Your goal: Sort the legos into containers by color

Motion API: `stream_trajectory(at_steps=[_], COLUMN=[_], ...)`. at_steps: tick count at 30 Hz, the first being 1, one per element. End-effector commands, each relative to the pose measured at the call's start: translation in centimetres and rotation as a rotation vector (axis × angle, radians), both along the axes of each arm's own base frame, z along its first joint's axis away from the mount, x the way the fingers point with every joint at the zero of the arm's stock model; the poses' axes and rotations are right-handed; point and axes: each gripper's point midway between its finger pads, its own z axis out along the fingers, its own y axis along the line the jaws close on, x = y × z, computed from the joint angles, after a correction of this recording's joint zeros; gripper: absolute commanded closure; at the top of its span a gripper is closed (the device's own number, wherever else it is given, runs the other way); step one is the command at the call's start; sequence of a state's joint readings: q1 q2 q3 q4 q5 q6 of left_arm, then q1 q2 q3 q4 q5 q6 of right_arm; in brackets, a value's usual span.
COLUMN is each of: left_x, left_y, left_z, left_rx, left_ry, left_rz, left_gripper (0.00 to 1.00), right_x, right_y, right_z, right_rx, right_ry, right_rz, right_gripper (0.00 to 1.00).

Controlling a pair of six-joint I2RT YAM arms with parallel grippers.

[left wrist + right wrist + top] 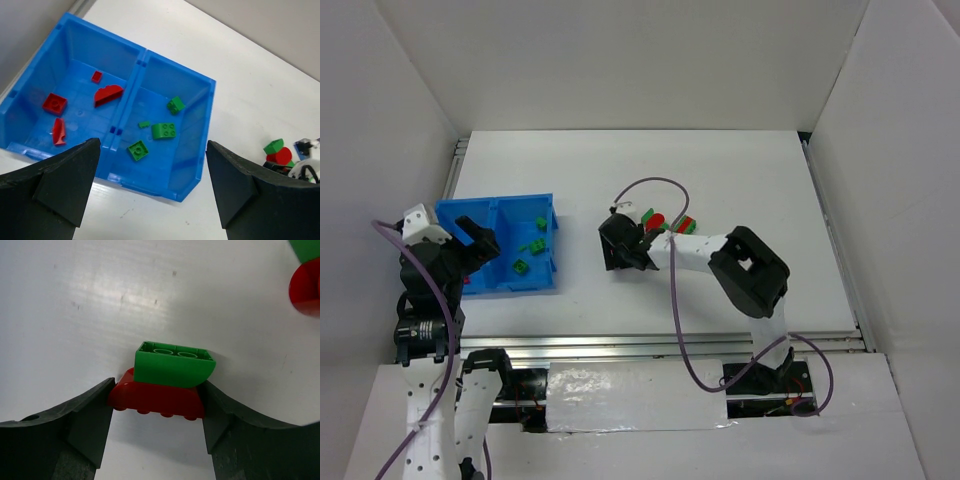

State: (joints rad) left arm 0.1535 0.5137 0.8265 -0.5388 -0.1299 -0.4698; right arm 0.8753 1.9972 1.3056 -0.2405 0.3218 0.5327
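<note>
Here the right hand [156, 412] clamps a green-on-red lego [172, 370], while the left hand [152, 180] gapes empty.

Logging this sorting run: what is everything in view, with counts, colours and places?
white table: one, white, under everything
blue rectangular plastic bin: one, blue, two compartments, table's left side
small red plastic bricks: four, red, bin's left compartment
small green plastic bricks: four, green, bin's right compartment
joined green-on-red brick: one, held by right gripper
loose bricks: at least three, red and green, table beside right gripper
left gripper: one, black, open, over the bin
right gripper: one, black, shut on the joined brick
</note>
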Motion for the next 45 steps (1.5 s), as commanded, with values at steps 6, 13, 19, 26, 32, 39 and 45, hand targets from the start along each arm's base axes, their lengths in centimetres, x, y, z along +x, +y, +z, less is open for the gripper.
stream_trajectory(at_steps=[6,13,19,26,32,39,45], left_x=[2.7,0.7,-0.7,-1.2,-1.0,-1.5,-2.4], left_y=[-9.4,-19.3,-24.2,-25.4,-25.9,-26.9,-28.3], left_z=[1.6,0.2,0.2,-1.3,-3.6,-3.9,-2.9], left_rx=[-0.127,-0.629,-0.673,-0.678,-0.652,-0.672,-0.707], left_ry=[-0.057,0.046,0.080,0.113,0.187,0.193,0.165], left_rz=[-0.524,-0.983,-1.128,-1.145,-1.118,-1.154,-1.238], left_gripper=[0.00,0.00,0.01,0.00,0.01,0.06,0.42], right_x=[-8.9,-12.3,-14.0,-14.6,-15.1,-15.4,-13.8], right_y=[2.1,1.4,1.6,1.7,1.9,2.0,2.4], right_z=[7.7,15.0,18.4,20.4,21.8,23.3,23.1], right_rx=[0.169,0.263,0.316,0.338,0.363,0.399,0.374], right_ry=[-0.169,-0.288,-0.335,-0.372,-0.409,-0.463,-0.494], right_rz=[0.551,0.694,0.763,0.782,0.793,0.792,0.736], right_gripper=[0.85,0.84,0.82,0.81,0.81,0.80,0.81])
